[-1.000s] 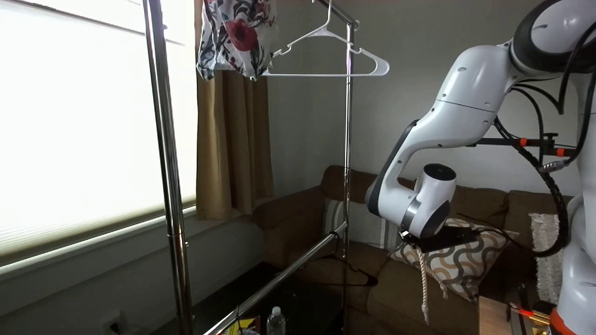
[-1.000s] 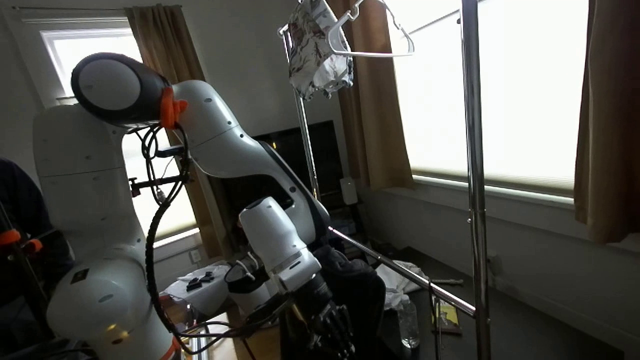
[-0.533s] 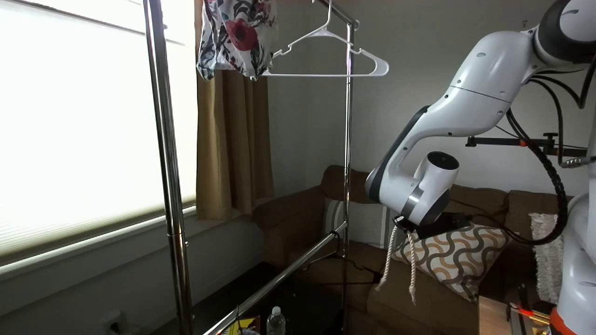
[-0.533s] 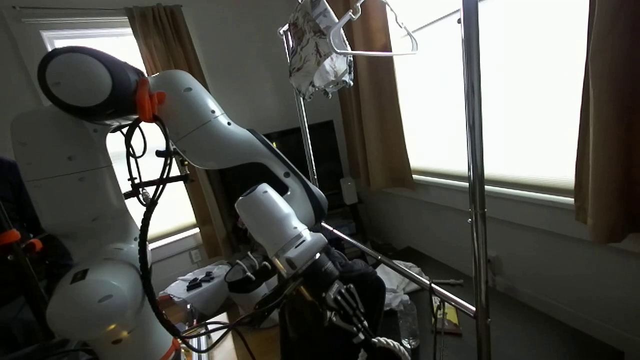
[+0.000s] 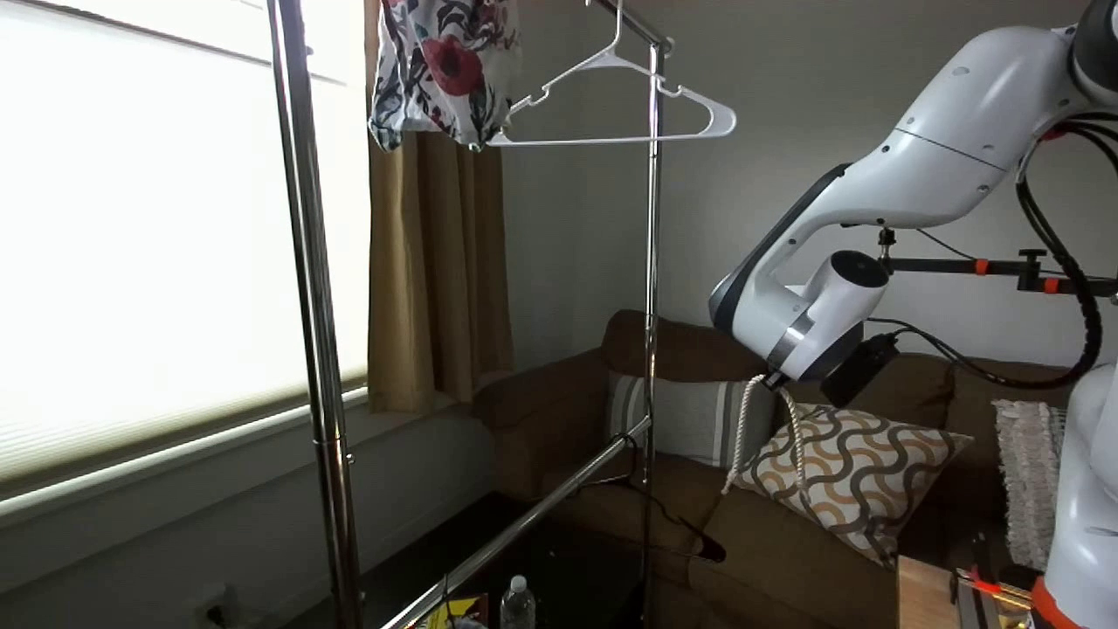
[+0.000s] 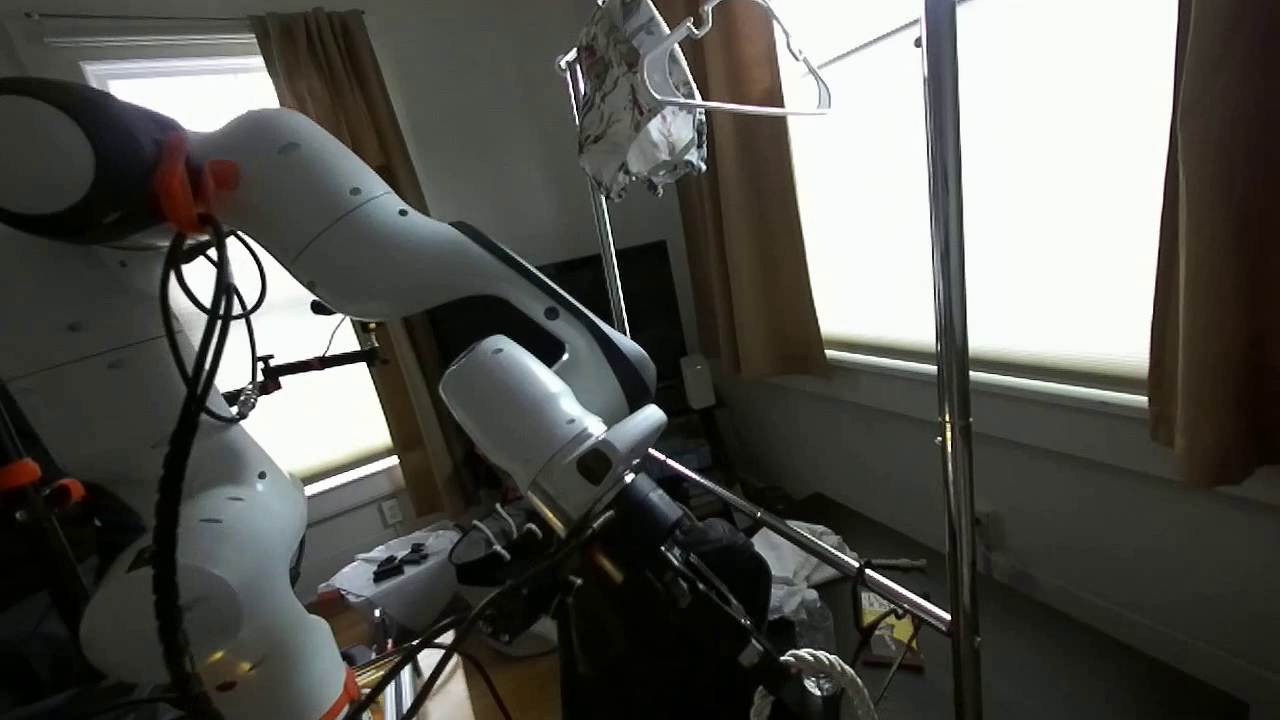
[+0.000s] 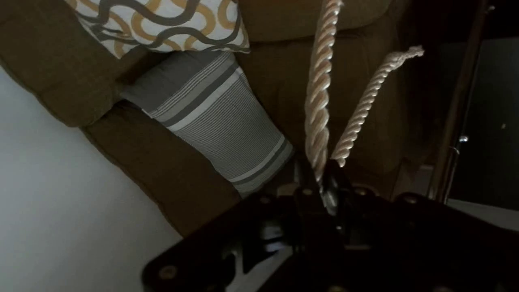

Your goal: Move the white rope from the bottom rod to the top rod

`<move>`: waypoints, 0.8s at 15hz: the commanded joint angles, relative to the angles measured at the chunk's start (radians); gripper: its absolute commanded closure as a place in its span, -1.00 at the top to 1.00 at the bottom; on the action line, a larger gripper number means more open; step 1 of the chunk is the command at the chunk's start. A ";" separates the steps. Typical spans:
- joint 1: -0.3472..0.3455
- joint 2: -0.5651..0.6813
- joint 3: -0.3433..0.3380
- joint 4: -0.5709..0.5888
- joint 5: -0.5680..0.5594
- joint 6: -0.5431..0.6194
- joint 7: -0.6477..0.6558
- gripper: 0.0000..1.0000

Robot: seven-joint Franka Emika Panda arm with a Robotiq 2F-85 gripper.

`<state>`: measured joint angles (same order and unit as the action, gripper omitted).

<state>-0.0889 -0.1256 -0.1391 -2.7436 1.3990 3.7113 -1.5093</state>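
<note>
The white rope hangs from my gripper in an exterior view, with two strands falling on either side. My gripper is shut on the rope near its middle, as the wrist view shows with the rope between the fingertips. The rope also shows at the bottom of an exterior view. The bottom rod slants low across the rack, apart from the rope, and it also shows in an exterior view. The top rod shows only in part at the upper edge, well above the gripper.
A white hanger and a floral cloth hang high on the rack. Upright poles stand at its ends. A dark hanger hangs low on the bottom rod. A sofa with pillows stands behind the gripper.
My gripper has risen with the rope in it and its wrist has turned. The rope's two strands now hang further apart. The arm's elbow has moved up and back, away from the rack.
</note>
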 commanded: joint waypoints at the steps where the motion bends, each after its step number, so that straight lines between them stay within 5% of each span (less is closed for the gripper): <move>1: -0.031 -0.062 -0.022 0.001 0.004 -0.037 -0.273 -0.94; 5: -0.043 -0.197 -0.035 0.001 0.000 -0.054 -0.561 -0.94; 6: -0.047 -0.298 -0.034 -0.080 -0.013 -0.021 -0.559 -0.94; 7: -0.034 -0.135 -0.024 0.007 0.002 -0.007 -0.478 -0.94; 8: -0.036 -0.163 -0.025 0.005 0.002 -0.007 -0.491 -0.78; 12: -0.041 -0.194 -0.033 0.003 -0.019 -0.025 -0.485 -0.94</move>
<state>-0.1242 -0.2770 -0.1630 -2.7353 1.4013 3.7040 -1.9993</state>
